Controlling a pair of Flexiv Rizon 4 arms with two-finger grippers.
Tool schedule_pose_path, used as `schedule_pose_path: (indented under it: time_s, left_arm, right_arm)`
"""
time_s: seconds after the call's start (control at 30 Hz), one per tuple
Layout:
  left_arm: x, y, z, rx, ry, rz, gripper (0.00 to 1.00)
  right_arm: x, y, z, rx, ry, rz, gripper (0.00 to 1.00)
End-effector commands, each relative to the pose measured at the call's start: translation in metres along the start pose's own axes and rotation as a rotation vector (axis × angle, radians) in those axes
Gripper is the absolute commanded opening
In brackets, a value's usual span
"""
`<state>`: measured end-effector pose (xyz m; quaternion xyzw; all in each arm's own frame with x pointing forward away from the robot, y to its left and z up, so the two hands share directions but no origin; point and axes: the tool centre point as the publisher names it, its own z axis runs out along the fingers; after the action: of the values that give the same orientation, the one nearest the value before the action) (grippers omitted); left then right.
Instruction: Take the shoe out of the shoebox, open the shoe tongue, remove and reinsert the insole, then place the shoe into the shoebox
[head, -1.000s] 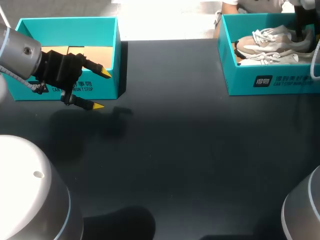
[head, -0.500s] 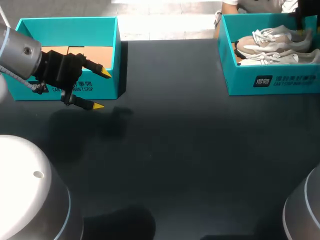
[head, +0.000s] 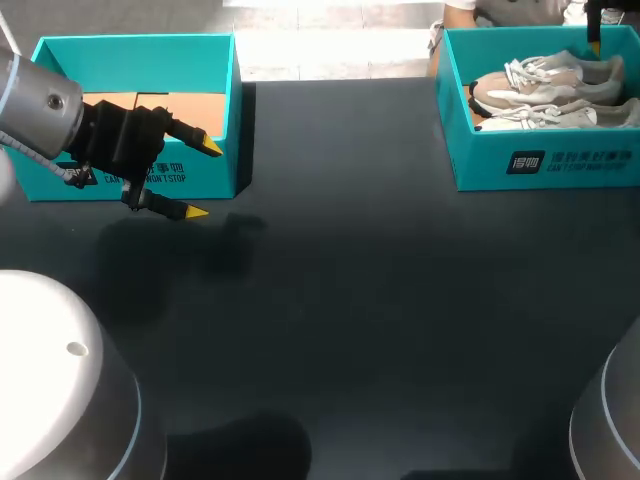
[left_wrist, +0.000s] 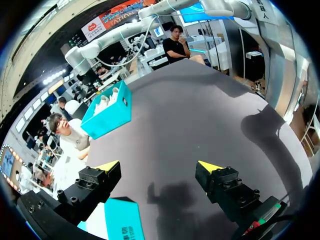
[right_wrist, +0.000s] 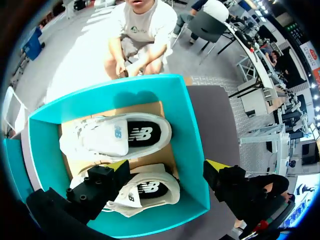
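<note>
Teal shoebox at the far right holds both shoes in your head view, with the left gripper wide open and empty beside the other box; your left wrist view shows those fingers spread over the dark table; your right wrist view shows the right gripper open, gripping nothing, above the shoes.
</note>
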<state>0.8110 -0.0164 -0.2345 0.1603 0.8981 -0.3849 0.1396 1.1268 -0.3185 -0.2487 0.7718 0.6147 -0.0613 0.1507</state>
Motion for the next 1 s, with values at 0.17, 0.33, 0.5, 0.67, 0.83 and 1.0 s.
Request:
schedule_pose_path:
  time_s: [0.17,0.33,0.5,0.67,0.83,1.0]
  left_arm:
    - [0.0,-0.001,0.0,-0.004,0.002,0.0,1.0]
    - [-0.008,-0.008,0.001,-0.192,-0.094,-0.273,1.0]
    - [-0.022,-0.006,-0.023,-0.348,-0.233,-0.727,1.0]
    - [-0.035,0.007,-0.032,-0.443,-0.383,-0.943,1.0]
    - [-0.046,0.02,-0.031,-0.55,-0.501,-1.04,1.0]
    - [-0.046,0.02,-0.031,-0.55,-0.501,-1.04,1.0]
  right_arm:
    - [-0.002,-0.007,-0.003,-0.038,0.005,0.001,1.0]
    - [-0.002,-0.007,-0.003,-0.038,0.005,0.001,1.0]
    - [0.008,-0.039,-0.023,0.045,0.026,-0.105,1.0]
    - [0.016,-0.07,-0.04,0.08,0.049,-0.134,1.0]
    - [0.027,-0.109,-0.058,0.099,0.115,-0.142,1.0]
    - [0.031,-0.124,-0.064,0.104,0.152,-0.161,1.0]
